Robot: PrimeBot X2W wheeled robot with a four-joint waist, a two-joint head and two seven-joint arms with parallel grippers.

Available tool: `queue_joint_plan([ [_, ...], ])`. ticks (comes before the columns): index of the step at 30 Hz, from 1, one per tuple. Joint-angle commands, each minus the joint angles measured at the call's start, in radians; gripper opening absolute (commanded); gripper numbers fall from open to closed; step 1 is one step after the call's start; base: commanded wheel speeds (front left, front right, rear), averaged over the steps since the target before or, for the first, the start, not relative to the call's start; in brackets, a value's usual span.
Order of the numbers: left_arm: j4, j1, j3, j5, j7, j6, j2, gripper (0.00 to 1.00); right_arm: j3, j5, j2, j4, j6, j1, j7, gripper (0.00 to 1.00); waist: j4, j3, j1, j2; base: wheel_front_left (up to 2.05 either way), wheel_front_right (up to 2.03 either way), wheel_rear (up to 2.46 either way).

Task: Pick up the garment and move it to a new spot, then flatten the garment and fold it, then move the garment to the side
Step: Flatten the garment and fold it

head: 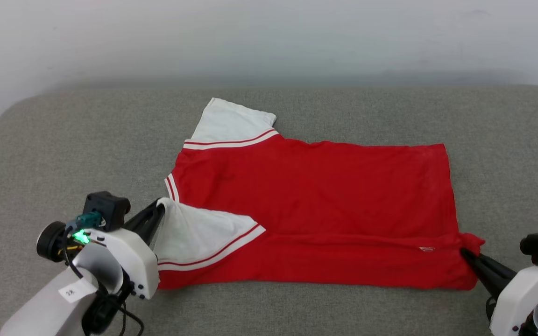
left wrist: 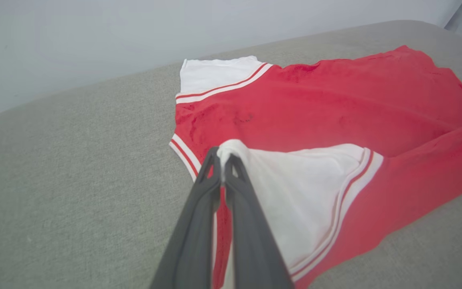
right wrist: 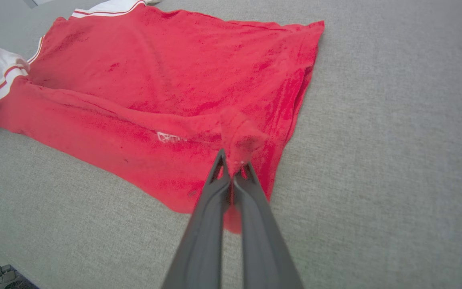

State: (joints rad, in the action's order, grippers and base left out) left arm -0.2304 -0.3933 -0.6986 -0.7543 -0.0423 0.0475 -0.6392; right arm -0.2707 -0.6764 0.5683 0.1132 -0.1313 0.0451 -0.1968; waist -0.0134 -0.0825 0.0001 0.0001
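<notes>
Firstly, at the left: left gripper [head: 159, 206], fingers pressed together on the tip of the near white sleeve [head: 194, 233], a pinch of white cloth bunched between them. The sleeve lies drawn over onto the red body. Behind it, far white sleeve [head: 231, 123], flat and pointing toward the pale wall [head: 250, 37].

Centre: the garment [head: 315, 186], spread on the grey cushioned surface [head: 63, 149], shoulders to the left, hem to the right. Its near long edge lies turned over as a band upon the body, so the lengthwise fold appears begun. Small white tag [head: 426, 249] on that band, near the hem.

Right: right gripper [head: 463, 252], closed on the near hem corner, a red knot of cloth raised at its tips.

Handling, as judged: light, soft knit, limp. It has no stiffness to carry a crease and is likely to sag between the two holds and drag on the coarse cushion weave. Not fragile. Best taken by pinching corners or seams (sleeve end, hem corner), both ends together, kept taut so that the folded edge lands straight.
</notes>
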Motion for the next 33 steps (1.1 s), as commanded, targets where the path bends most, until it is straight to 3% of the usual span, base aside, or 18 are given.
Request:
queue_joint_plan([
  [1, -0.023, -0.039, 0.002, 0.01, -0.003, -0.014, 0.009, 0.0, -0.003, -0.005, -0.006, 0.01, 0.001, 0.031, -0.006, 0.0, 0.009, -0.029, -0.0001, -0.0001, 0.0, 0.0, 0.0],
  [15, -0.392, -0.271, -0.055, 0.05, -0.014, -0.137, 0.119, 0.0, -0.087, 0.018, -0.023, 0.18, 0.001, 0.236, -0.008, 0.0, 0.007, -0.171, -0.0001, -0.0001, 0.0, 0.0, 0.0],
  [24, -0.579, -0.303, -0.109, 0.017, -0.065, -0.175, 0.19, 0.0, -0.148, 0.013, -0.046, 0.298, 0.001, 0.281, 0.018, 0.0, 0.004, -0.179, -0.0001, -0.0001, 0.0, 0.0, 0.0],
  [25, -0.589, -0.306, -0.115, 0.011, -0.071, -0.176, 0.194, 0.26, -0.145, 0.012, -0.046, 0.299, 0.001, 0.282, 0.028, 0.0, 0.002, -0.173, -0.0001, -0.0001, 0.0, 0.0, 0.0],
  [26, -0.596, -0.309, -0.122, 0.007, -0.078, -0.176, 0.196, 0.75, -0.139, 0.008, -0.047, 0.299, 0.001, 0.28, 0.038, 0.24, -0.001, -0.165, -0.0001, -0.0001, 0.0, 0.0, 0.0],
  [27, -0.598, -0.313, -0.125, -0.003, -0.084, -0.176, 0.198, 1.0, -0.132, 0.006, -0.048, 0.297, 0.001, 0.273, 0.049, 0.72, -0.005, -0.155, -0.0001, -0.0001, 0.0, 0.0, 0.0],
  [28, -0.594, -0.32, -0.132, -0.006, -0.093, -0.177, 0.194, 1.0, -0.128, 0.008, -0.047, 0.289, 0.001, 0.265, 0.059, 1.0, -0.008, -0.146, -0.0001, -0.0001, 0.0, 0.0, 0.0],
  [33, -0.531, -0.337, -0.179, -0.061, -0.065, -0.177, 0.166, 1.0, -0.077, 0.013, -0.042, 0.234, 0.001, 0.203, 0.104, 1.0, -0.026, -0.091, -0.0001, -0.0001, 0.0, 0.0, 0.0],
])
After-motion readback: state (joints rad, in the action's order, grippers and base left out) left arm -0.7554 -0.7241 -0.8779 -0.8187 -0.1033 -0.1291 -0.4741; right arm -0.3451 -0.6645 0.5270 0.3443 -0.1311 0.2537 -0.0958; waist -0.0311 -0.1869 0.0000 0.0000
